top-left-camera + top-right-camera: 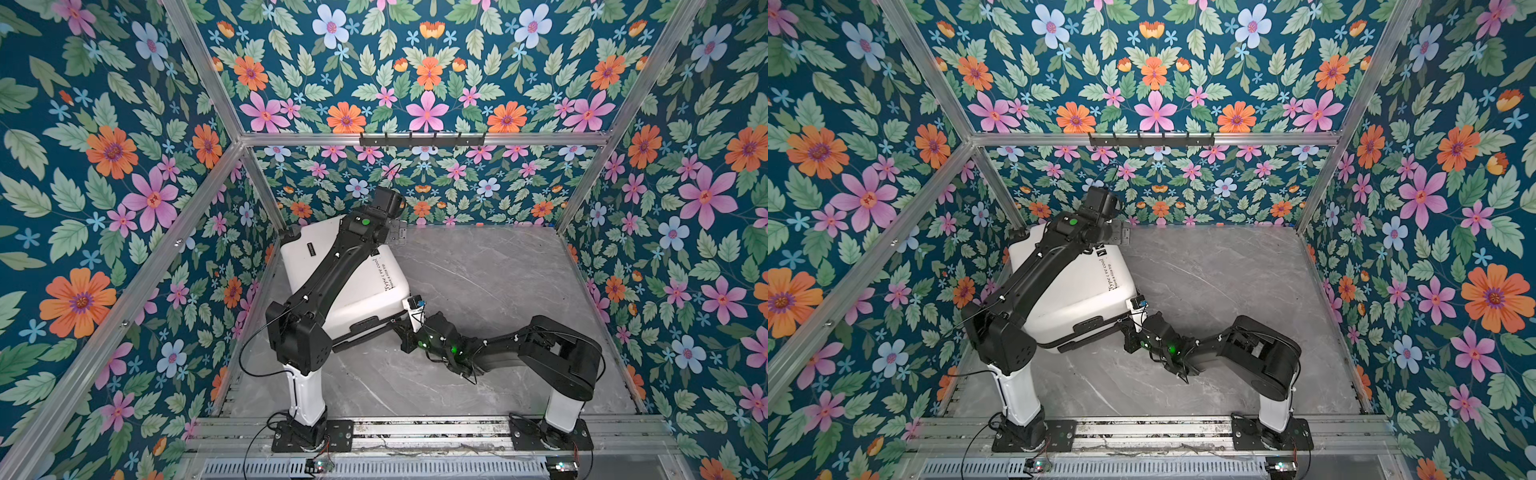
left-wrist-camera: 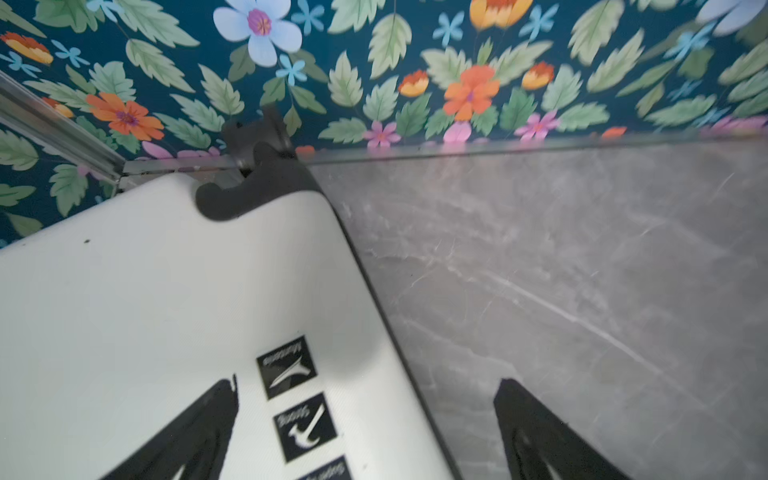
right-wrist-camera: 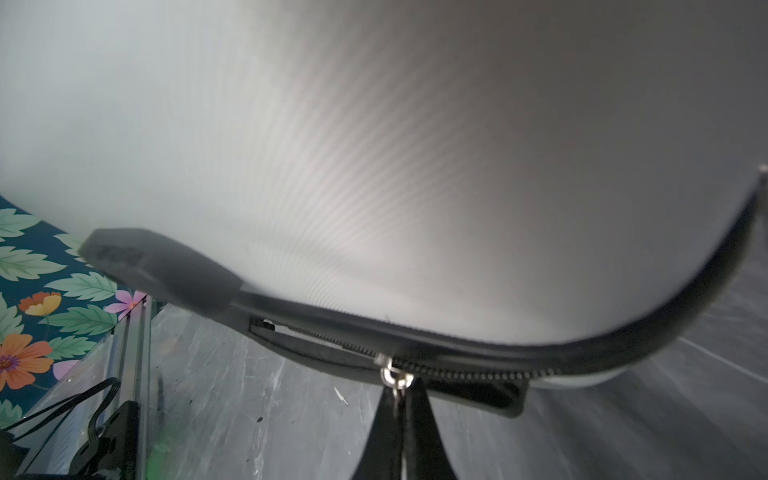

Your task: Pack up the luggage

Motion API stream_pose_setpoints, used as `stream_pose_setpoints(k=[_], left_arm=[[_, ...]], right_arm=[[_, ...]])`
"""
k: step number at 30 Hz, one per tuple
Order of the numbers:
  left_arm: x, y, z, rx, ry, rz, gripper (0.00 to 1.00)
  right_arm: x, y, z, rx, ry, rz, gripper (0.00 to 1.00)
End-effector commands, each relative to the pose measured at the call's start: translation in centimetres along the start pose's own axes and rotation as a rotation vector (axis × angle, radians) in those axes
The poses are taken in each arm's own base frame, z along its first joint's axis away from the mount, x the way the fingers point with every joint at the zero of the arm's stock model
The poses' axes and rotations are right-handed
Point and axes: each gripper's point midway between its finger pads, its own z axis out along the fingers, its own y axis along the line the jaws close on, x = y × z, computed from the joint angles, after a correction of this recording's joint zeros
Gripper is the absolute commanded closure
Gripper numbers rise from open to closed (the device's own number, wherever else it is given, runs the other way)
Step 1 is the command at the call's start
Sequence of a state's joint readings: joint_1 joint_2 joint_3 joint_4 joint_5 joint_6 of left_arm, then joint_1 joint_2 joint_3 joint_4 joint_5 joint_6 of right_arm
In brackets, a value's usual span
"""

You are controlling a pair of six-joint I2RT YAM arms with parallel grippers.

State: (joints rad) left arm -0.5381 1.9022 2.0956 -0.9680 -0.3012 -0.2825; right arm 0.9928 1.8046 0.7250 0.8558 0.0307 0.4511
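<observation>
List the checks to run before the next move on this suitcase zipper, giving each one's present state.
1. Right gripper shut on the zipper pull: ok.
2. Suitcase lid down on its shell: ok.
3. Zipper closed all the way round: not ok; the open stretch on one side of the pull shows a gap, while the teeth on the other side are meshed.
4. Left gripper open and holding nothing: ok.
5. Left gripper steadying the suitcase: cannot tell; it is over the far corner, with one finger above the shell and one above the table, but contact is not visible.
</observation>
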Motion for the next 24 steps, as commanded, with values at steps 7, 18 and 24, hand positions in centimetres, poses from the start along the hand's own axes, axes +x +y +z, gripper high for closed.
stream_pose_setpoints(k=[7,18,24], left_arm=[[7.9,0.2,2.5,-0.088,0.303,0.184,0.00],[12.4,-1.8,4.8,-0.101,0.440,0.329,0.02],[13.6,-2.2,4.6,-0.061,0.470,0.322,0.20]], right_arm=[[0.1,-1.0,-0.4,0.050,-0.013,0.005,1.00],[-0.1,-1.8,-1.2,0.090,-0.036,0.013,1.00],[-0.4,-5.1,-1.9,0.213,-0.038,0.056,1.00]])
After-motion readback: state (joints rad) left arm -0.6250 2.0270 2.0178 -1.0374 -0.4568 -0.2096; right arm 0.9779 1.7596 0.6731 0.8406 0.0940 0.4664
